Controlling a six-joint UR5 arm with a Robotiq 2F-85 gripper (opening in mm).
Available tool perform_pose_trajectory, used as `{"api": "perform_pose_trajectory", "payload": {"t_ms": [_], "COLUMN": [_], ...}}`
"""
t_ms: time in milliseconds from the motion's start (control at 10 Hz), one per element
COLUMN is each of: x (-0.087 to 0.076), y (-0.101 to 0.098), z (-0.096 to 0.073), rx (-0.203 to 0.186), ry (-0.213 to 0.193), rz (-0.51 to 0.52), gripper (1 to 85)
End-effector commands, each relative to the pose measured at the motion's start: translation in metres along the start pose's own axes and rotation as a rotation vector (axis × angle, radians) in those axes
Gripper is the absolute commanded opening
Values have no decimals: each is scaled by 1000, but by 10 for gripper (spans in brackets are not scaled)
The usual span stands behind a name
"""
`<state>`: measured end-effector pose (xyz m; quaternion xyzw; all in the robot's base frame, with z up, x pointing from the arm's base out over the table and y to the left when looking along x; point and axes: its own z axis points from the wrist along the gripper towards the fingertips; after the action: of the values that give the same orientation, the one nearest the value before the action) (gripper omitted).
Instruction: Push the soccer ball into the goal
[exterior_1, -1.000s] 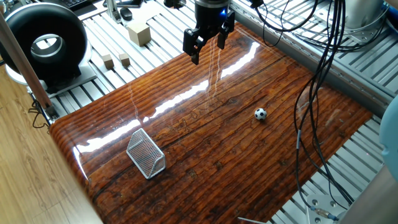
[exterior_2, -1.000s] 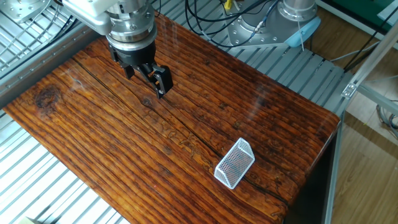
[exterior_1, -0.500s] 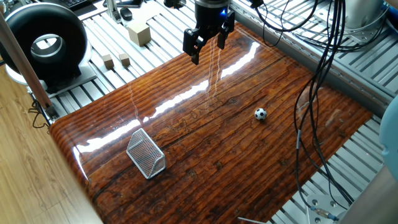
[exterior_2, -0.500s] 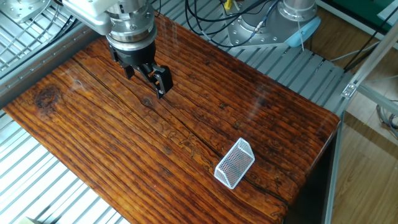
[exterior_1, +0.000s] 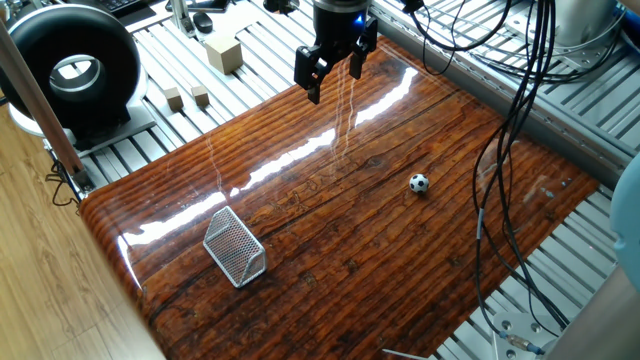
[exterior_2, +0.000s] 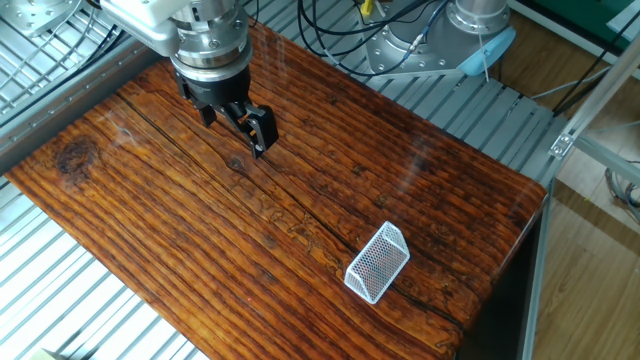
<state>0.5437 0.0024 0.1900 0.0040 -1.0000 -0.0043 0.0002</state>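
I see the ball (exterior_1: 419, 183), tiny and white with black patches, resting alone on the bare wood of the table (exterior_1: 330, 240), toward its right side. The goal (exterior_1: 235, 247), a small silver-grey wire-mesh wedge, stands well apart from it near the table's left front edge. I cannot tell which way its mouth faces.

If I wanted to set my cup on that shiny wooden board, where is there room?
Most of the wooden board is bare: the wide stretch between the goal and the soccer ball is free. Crowded spots: under the gripper, and past the ball, where cables hang.
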Motion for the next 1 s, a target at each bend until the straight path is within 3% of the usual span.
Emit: {"api": "perform_pose_trajectory", "payload": {"t_ms": [0, 500, 900], "x": [-31, -31, -23], "y": [30, 31, 24], "z": [-3, -3, -2], "rx": [-114, -111, -81], "ry": [-117, -117, -86], "rz": [88, 89, 85], "gripper": [10, 10, 10]}}
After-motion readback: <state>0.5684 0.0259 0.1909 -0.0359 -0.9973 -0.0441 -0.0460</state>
